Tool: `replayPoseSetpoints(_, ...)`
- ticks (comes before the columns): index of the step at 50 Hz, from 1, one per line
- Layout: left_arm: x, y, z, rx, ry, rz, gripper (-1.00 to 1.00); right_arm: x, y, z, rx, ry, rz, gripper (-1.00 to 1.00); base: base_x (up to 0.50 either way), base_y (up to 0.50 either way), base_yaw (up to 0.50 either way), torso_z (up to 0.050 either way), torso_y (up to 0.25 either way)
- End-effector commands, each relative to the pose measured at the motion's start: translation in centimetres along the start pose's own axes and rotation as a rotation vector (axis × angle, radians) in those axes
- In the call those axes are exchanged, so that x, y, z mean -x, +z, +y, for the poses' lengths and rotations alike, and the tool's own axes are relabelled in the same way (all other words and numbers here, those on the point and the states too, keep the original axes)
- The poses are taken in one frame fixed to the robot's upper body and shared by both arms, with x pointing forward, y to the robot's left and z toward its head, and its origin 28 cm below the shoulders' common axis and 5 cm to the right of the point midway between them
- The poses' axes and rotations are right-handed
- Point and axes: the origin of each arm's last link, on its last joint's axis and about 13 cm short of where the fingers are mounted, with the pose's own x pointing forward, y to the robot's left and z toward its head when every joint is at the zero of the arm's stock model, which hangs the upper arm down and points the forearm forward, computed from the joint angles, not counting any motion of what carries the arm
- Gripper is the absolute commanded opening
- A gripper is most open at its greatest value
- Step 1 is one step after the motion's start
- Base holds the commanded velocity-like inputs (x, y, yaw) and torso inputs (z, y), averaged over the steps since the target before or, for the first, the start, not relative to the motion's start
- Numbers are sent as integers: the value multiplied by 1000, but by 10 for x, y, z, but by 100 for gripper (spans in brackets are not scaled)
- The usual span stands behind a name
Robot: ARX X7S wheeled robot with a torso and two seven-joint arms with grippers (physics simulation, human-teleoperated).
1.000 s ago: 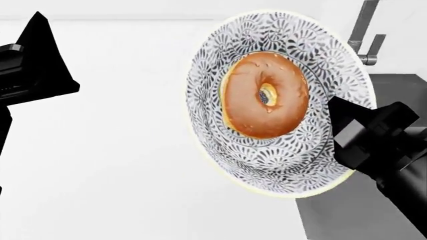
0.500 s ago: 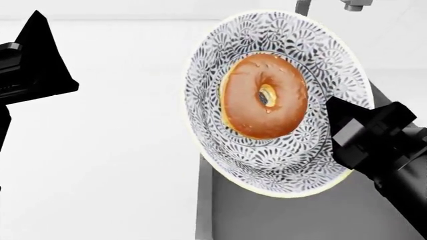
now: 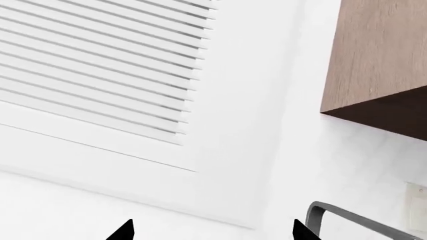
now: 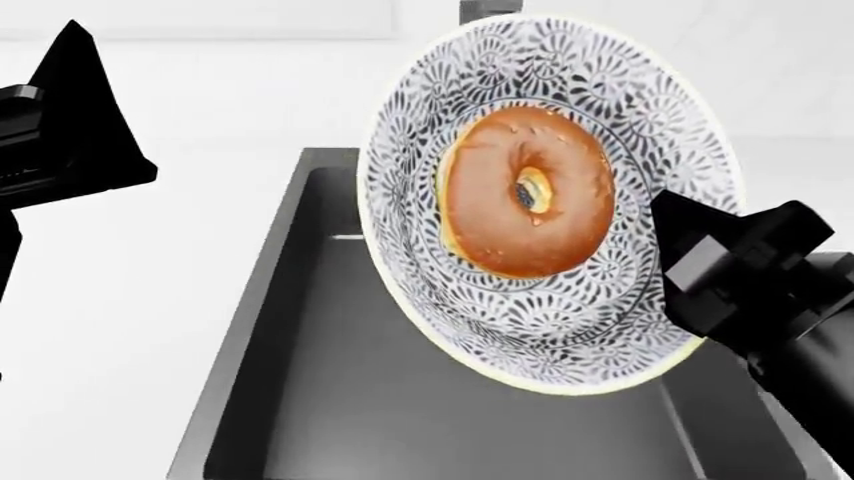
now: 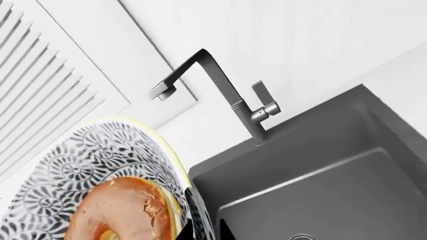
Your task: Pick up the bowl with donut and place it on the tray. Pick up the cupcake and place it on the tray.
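Note:
The floral black-and-white bowl (image 4: 561,90) is held up high and tilted steeply, its inside facing the head camera. The glazed donut (image 4: 527,190) stays in its bottom. My right gripper (image 4: 667,235) is shut on the bowl's right rim; the right wrist view shows the rim of the bowl (image 5: 73,165) pinched in the right gripper (image 5: 202,234), with the donut (image 5: 120,210) beside it. My left gripper (image 4: 80,110) hangs at the far left; the left wrist view shows the left gripper (image 3: 212,234) open and holding nothing. The cupcake and the tray are out of view.
A dark grey sink (image 4: 307,330) lies below the bowl, set in a white counter (image 4: 120,330). Its angular faucet (image 5: 220,80) stands at the back against the white wall. Window blinds (image 3: 100,65) and a wooden cabinet (image 3: 380,60) are above.
The scenery has slid leftward in the head view: the sink, first at the right edge, now lies under the bowl. Bowl and both grippers keep their places in the view.

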Motion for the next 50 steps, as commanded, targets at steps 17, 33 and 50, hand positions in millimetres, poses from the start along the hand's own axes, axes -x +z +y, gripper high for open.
replayPoseSetpoints(17, 0, 0, 0, 0, -1, 2, 100, -1, 3, 0, -15, 20, -19, -100, -1, -500, 0, 1, 1)
replayPoseSetpoints(33, -1, 1, 0, 2, 0, 2, 100, -1, 3, 0, -14, 17, -20, -100, -1, -500, 0, 0, 0)
replayPoseSetpoints(50, 0, 1, 0, 1, 0, 0, 100, 1, 4, 0, -9, 18, -24, -100, -1, -500, 0, 0, 1)
